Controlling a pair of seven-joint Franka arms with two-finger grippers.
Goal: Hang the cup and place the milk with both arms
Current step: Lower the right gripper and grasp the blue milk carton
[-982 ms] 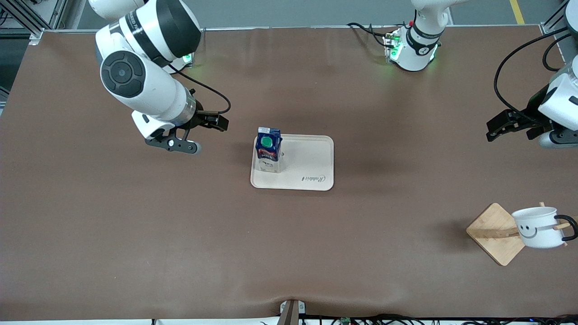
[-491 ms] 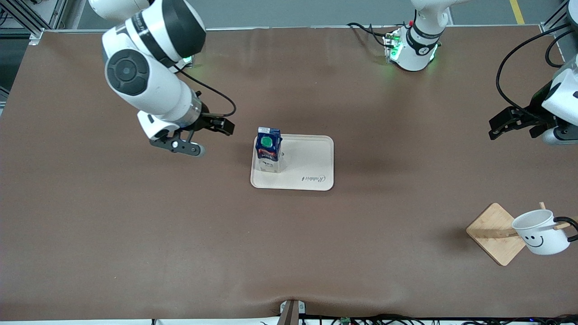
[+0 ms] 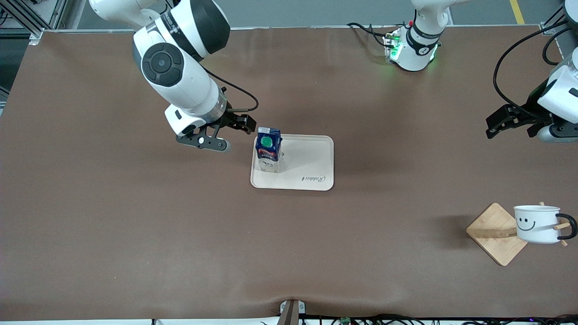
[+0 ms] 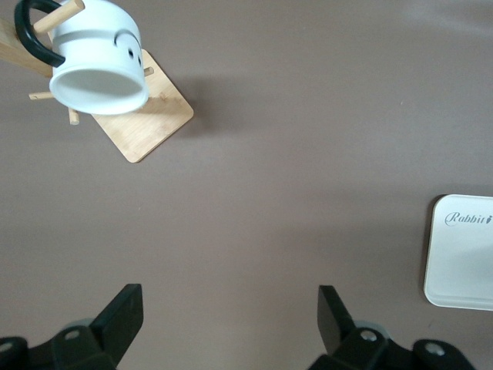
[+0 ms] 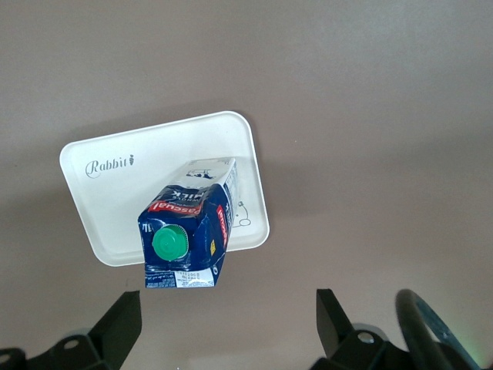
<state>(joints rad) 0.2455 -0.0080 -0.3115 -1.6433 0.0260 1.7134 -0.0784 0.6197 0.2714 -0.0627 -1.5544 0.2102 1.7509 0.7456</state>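
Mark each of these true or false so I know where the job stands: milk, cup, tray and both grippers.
1. The milk stands upright on the tray. True.
2. The cup sits on the tray. False: it hangs by its handle on a peg of the wooden rack, toward the left arm's end of the table.
3. The right gripper is shut on the milk. False: it is open, beside the carton and apart from it.
4. The left gripper is open and holds nothing. True.
5. The milk lies on its side. False: its green cap faces up.
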